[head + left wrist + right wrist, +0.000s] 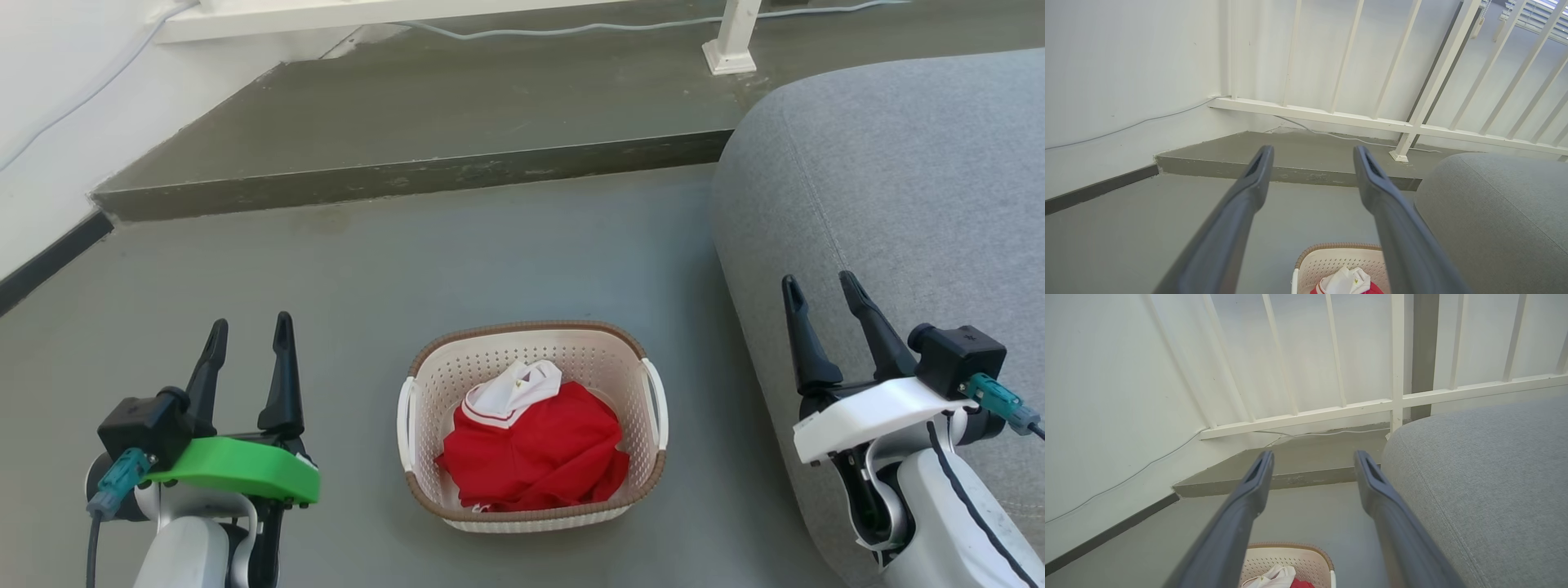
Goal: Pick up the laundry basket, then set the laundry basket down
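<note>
Sitting on the grey floor [367, 269], the laundry basket [490, 363] holds a crumpled red shirt [539, 449] with a white collar. The left end effector [251, 320] hangs well apart to one side of the basket and the right end effector [819, 280] to the other, above the edge of a grey sofa [898, 180]. Both have their fingers spread and carry nothing. The pick-up looks not yet begun, so this is the approach. Next, each end effector likely needs to drop and swing inward to its nearer white side handle [404, 412], gripping evenly so that the basket rises level.
</note>
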